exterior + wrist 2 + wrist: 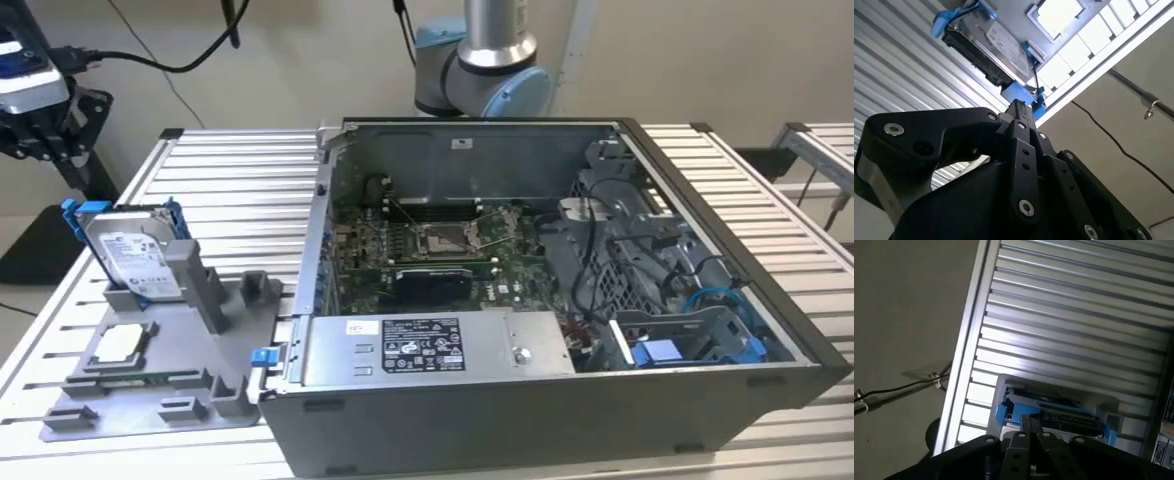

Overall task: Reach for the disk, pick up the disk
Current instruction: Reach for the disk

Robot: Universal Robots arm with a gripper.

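disk (134, 262) in holder (147, 405), beside PC case (534, 425)

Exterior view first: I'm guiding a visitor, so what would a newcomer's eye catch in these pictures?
The open computer case fills the middle, its circuit board bared. At the exterior view's left, the disk in its bright blue frame stands tilted in a grey holder. In the second wrist view the black gripper aims at it.

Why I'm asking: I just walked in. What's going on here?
A robot arm is reaching for the disk, which stands on edge in a gray fixture beside the open computer case. In the second wrist view the gripper points at the disk, shut, holding nothing and not touching it. The disk is not yet picked up.
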